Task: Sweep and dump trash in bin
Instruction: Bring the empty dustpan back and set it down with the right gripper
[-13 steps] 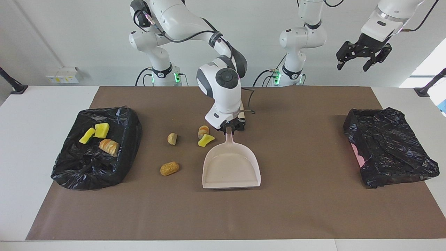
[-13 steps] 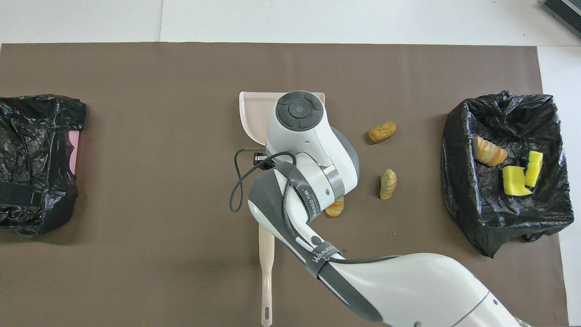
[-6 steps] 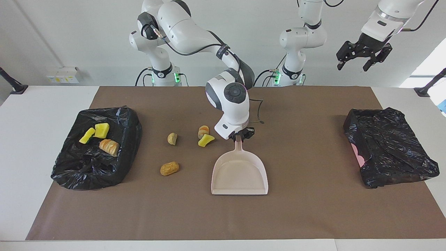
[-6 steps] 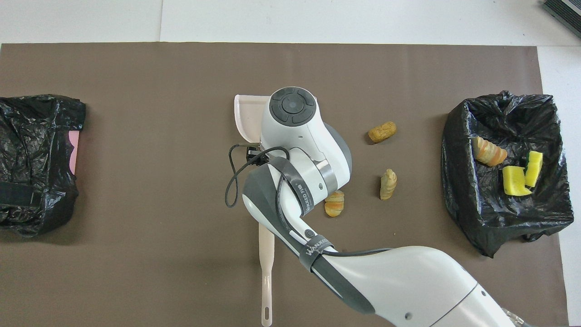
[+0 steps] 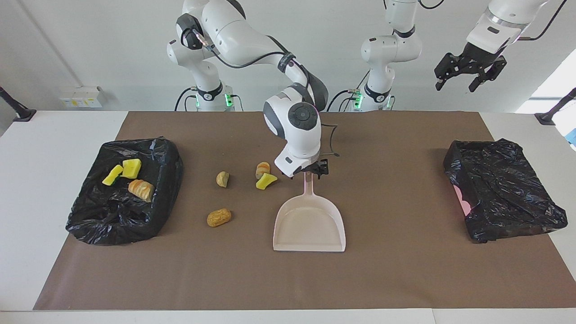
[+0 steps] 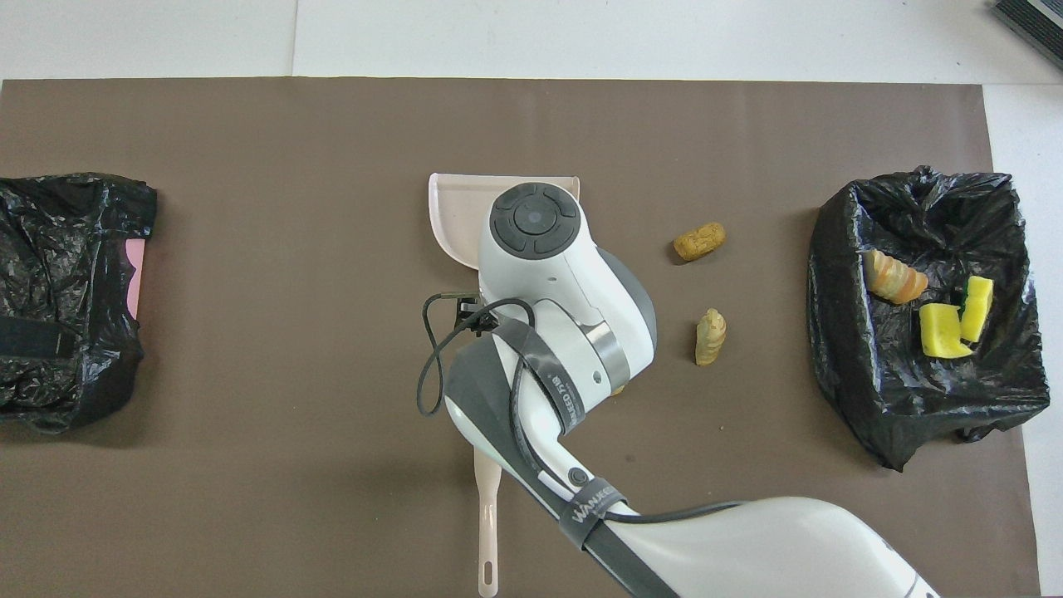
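Fingers of the right gripper [image 5: 309, 171] spread over the dustpan [image 5: 309, 227] handle, left gripper [image 5: 468, 74] open aloft; a careless withdrawal could nudge the dustpan into loose trash [image 5: 265, 180] beside it on the table.

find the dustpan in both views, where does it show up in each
Facing view: the dustpan lies flat mid-table, its pan toward the bottom of the picture, its handle running up to the right tool.
Overhead view: the dustpan sits at centre, mostly covered by the right arm; its handle end is hidden under the arm.
Shared landmark: the tan bread-like lump beside the pan, toward the right arm's end.
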`<action>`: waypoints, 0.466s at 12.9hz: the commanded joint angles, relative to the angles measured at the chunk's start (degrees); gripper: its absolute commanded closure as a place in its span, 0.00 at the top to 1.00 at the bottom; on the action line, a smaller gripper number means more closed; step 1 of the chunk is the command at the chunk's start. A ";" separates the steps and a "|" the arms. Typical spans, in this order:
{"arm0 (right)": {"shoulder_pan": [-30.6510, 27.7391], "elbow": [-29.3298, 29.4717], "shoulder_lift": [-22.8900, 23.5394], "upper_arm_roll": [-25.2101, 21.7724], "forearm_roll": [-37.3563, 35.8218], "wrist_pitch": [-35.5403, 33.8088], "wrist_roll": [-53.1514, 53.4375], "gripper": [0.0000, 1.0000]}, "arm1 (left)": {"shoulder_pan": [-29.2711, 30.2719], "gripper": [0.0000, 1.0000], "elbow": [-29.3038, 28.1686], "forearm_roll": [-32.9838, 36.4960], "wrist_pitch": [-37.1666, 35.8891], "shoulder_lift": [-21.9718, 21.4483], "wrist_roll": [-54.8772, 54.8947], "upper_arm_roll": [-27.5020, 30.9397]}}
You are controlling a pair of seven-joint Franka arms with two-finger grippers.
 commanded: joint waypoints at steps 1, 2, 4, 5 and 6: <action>2.45 -16.99 -12.30 0.10 -0.73 7.24 2.16 1.00 | 0.03 1.00 -1.32 0.13 7.81 1.28 -0.63 -0.38; 3.33 -20.60 -14.42 0.19 -0.73 9.18 3.99 1.00 | -0.23 1.00 -1.32 0.13 10.53 2.33 -1.33 -0.46; 6.32 -26.58 -17.94 0.19 -0.73 12.26 7.51 1.00 | -0.50 1.00 -1.14 -0.13 15.98 4.79 -3.09 -1.16; 7.64 -29.48 -19.61 0.19 -0.73 13.75 8.30 1.00 | -2.24 1.00 -0.45 -0.13 19.06 7.07 -4.23 -1.43; 8.87 -32.56 -21.37 0.19 -0.73 15.51 8.83 1.00 | -4.17 1.00 0.08 -0.05 21.70 9.44 -7.46 -1.43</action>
